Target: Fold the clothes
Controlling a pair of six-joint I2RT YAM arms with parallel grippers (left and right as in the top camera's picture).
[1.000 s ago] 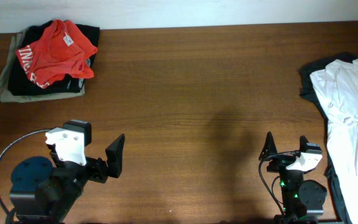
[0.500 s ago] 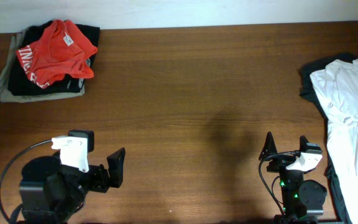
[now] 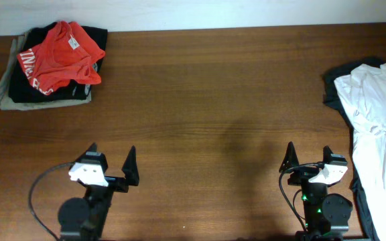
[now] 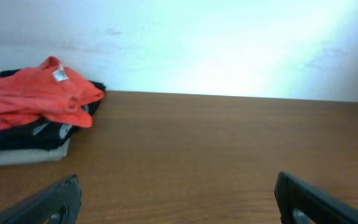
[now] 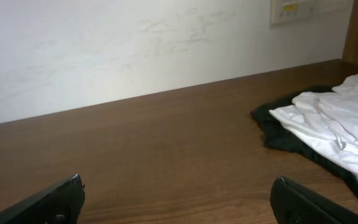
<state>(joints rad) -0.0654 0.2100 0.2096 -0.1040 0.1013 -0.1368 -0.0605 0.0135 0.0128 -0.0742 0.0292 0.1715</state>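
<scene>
A red-orange T-shirt point(image 3: 59, 57) with white lettering lies folded on top of a black garment point(image 3: 79, 90) and a grey-green one point(image 3: 2, 94) at the table's far left corner; the stack also shows in the left wrist view point(image 4: 33, 99). A white garment point(image 3: 374, 114) lies unfolded over a dark one point(image 3: 330, 84) at the right edge, and both show in the right wrist view point(image 5: 334, 121). My left gripper point(image 3: 111, 161) is open and empty at the front left. My right gripper point(image 3: 308, 157) is open and empty at the front right.
The wooden table point(image 3: 206, 100) stretches between the two piles. A white wall point(image 5: 135, 43) runs behind the far edge, with a wall plate point(image 5: 297, 9) at the right. A cable point(image 3: 39, 194) loops by the left arm's base.
My left arm has come down toward the table and turned its open gripper to point straight ahead. The right arm and the clothes have not moved.
</scene>
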